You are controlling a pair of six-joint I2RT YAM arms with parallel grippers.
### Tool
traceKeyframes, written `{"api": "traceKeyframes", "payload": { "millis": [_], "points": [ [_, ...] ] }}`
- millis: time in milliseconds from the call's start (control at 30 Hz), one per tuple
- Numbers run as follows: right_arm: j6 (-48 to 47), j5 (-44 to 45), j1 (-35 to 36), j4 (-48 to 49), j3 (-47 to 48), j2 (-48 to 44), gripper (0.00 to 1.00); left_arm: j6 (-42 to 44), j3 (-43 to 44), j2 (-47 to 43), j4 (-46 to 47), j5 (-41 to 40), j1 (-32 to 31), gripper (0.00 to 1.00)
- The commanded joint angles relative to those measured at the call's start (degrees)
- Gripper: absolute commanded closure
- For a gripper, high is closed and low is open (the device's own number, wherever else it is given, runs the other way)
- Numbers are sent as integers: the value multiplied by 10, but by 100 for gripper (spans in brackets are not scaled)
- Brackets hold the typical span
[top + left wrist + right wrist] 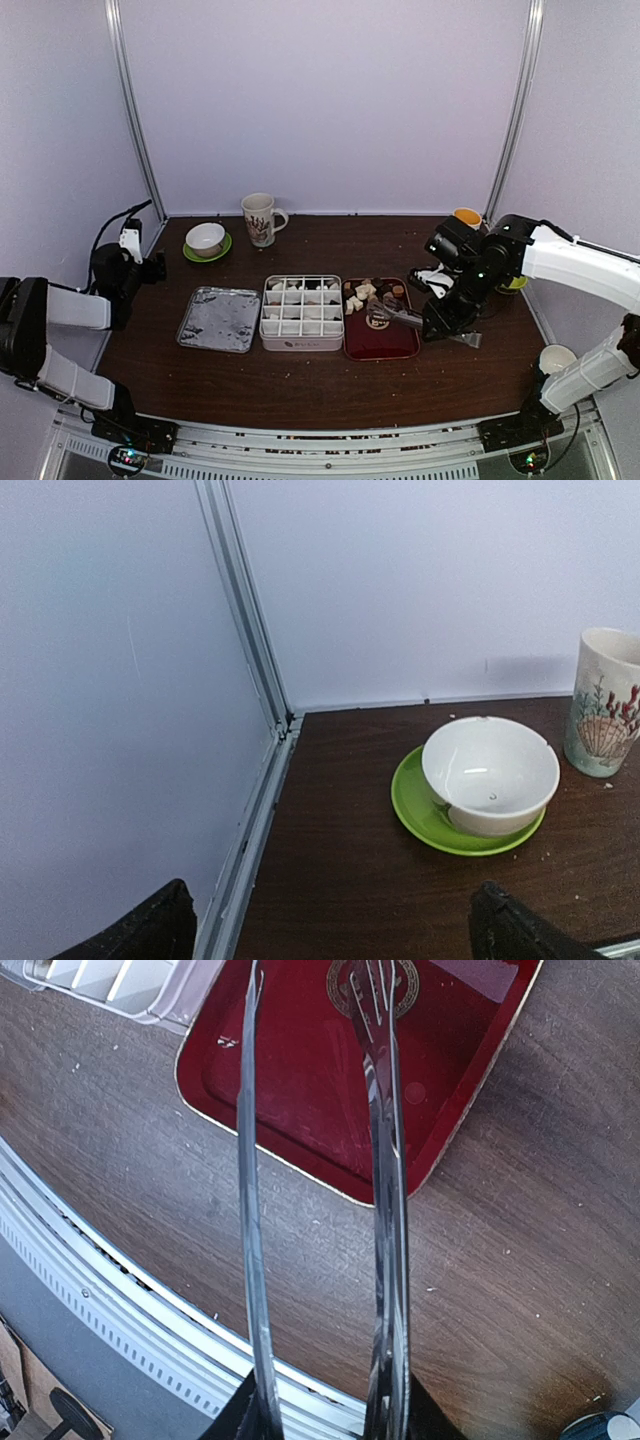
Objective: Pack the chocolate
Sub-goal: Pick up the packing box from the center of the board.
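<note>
Bottom of the right wrist view: my right gripper (pixel 325 1422) is clamped on the tongs (pixel 385 1160). Their two blades stand slightly apart and reach up-frame over the red tray (pixel 300 1080). Top view, centre: the chocolate (pixel 362 293) lies heaped at the tray's far end, and a few pieces sit in the far cells of the box (pixel 301 341) just left. Far left: my left gripper (pixel 335 935) stands wide and empty, facing the bowl (pixel 490 770) and mug (pixel 605 705).
</note>
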Motion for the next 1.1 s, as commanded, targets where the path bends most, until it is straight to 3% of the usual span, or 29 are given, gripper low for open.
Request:
{"api": "traceKeyframes", "payload": {
  "millis": [0, 200, 267, 333, 467, 567, 667, 867, 1067],
  "points": [
    [-24, 5, -3, -18, 9, -9, 63, -4, 99, -53, -159, -15, -4, 2],
    [-47, 13, -3, -13, -2, -16, 63, -33, 181, -116, -339, 56, -4, 2],
    [-49, 14, -4, -6, -6, -20, 63, -48, 180, -139, -344, 140, -4, 2],
    [-49, 13, -4, 1, -11, -24, 63, -91, 161, -166, -328, 165, -4, 2],
    [-50, 20, -4, 10, -20, -34, 63, -192, 141, -223, -378, 93, -4, 2],
    [-48, 22, -5, 20, -34, -42, 63, -290, 183, -239, -534, -10, 0, 2],
    [-45, 20, -5, 33, -57, -52, 63, -282, 219, -235, -624, -3, 2, 2],
    [-41, 22, -7, 51, -74, -61, 63, -285, 188, -209, -600, 168, 2, 2],
    [-25, 51, -18, 69, -92, -80, 63, -286, 215, -178, -664, 185, -9, 4]
  ]
}}
